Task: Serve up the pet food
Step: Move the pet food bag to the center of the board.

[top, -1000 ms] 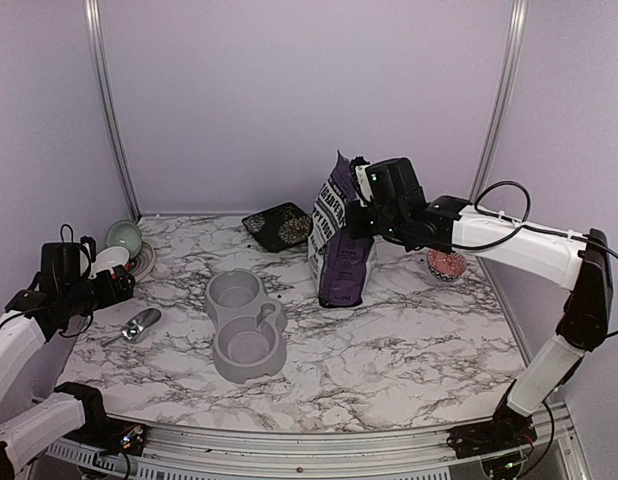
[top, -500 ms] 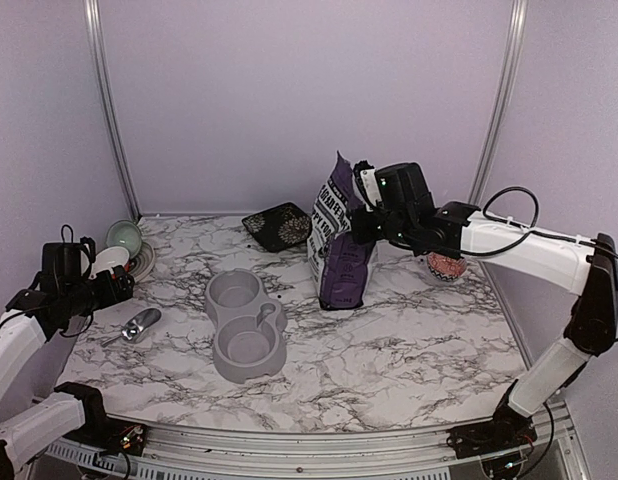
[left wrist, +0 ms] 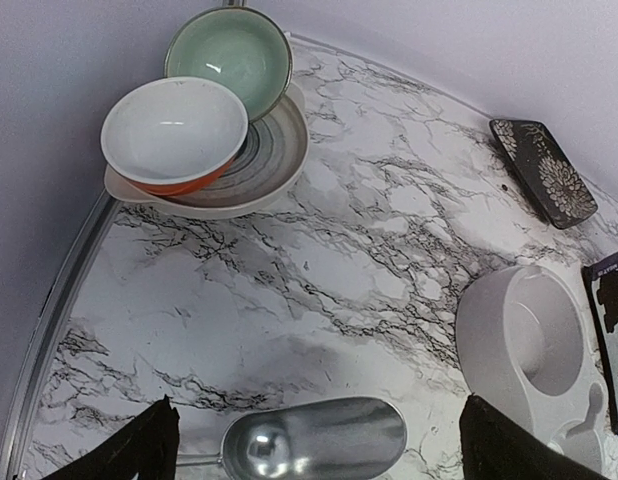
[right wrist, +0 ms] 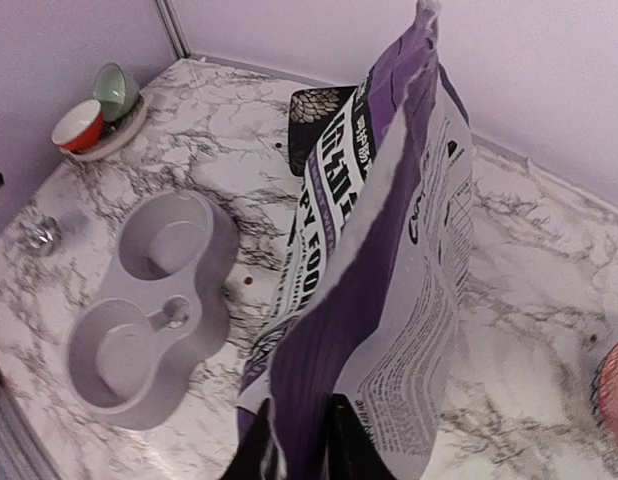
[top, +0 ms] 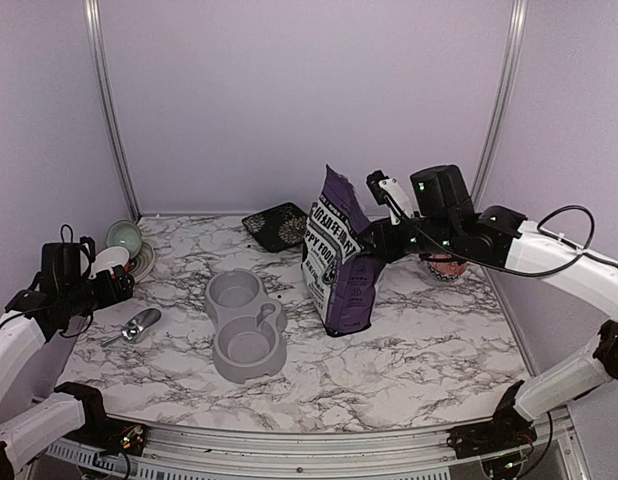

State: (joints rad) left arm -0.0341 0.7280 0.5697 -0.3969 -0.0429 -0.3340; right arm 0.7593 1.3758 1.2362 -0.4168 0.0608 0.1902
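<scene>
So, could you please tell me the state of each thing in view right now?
Puppy food bag: leaning, held at its edge.
Grey double bowl: both wells empty.
Metal scoop: lying empty, untouched.
Left fingers: open above the scoop.
Right fingers: shut on the bag.
Green bowl and white bowl: empty, resting on a plate.

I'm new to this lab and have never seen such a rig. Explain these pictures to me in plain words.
Two robot arms with two-finger grippers stand at a marble table. One picture looks down from above. The other two come from cameras on the wrists. The right gripper pinches the edge of a purple-and-white bag of puppy food, which stands tilted. The left gripper hangs open over a metal scoop. Also on the table are an empty grey double bowl, stacked dishes and a dark patterned dish.
</scene>
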